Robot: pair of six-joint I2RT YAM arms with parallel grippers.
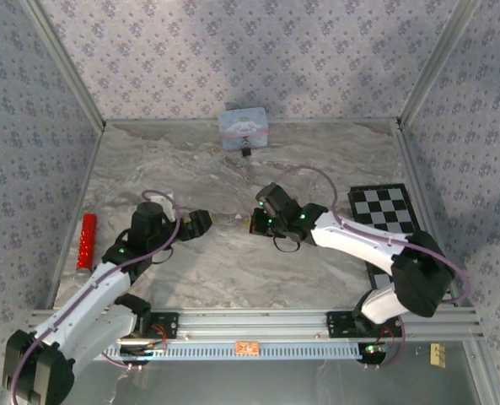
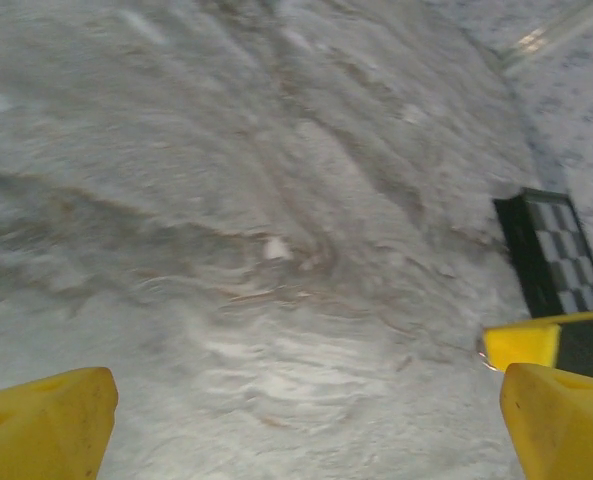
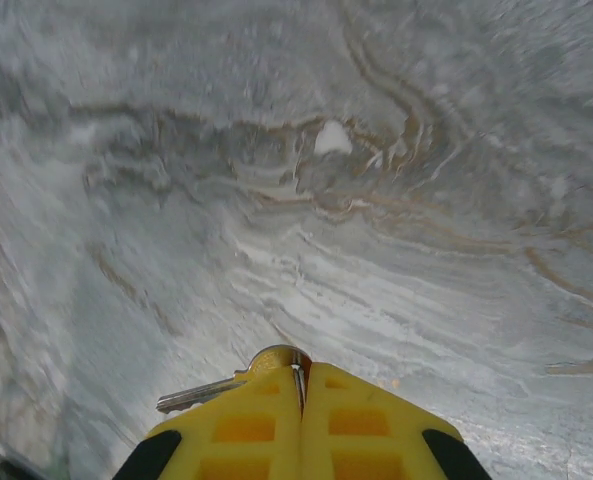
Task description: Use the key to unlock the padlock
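Note:
My right gripper [image 3: 298, 372] is shut on the key [image 3: 204, 394]. The key's rounded head is pinched between the yellow fingertips and its silvery blade sticks out to the left, above the marbled table. From above, the right gripper [image 1: 255, 222] hovers mid-table, facing my left gripper [image 1: 201, 222] a short gap away. The left gripper [image 2: 306, 435] is open, with its yellow fingers [image 2: 41, 425] far apart and nothing between them. The small black padlock [image 1: 246, 152] hangs at the front of the pale blue tin [image 1: 242, 128] at the back of the table, well beyond both grippers.
A red cylinder [image 1: 86, 240] lies near the left edge. A black-and-white checkerboard [image 1: 383, 208] sits at the right, also in the left wrist view as the checkerboard [image 2: 561, 255]. Patterned walls enclose the table [image 1: 233, 270].

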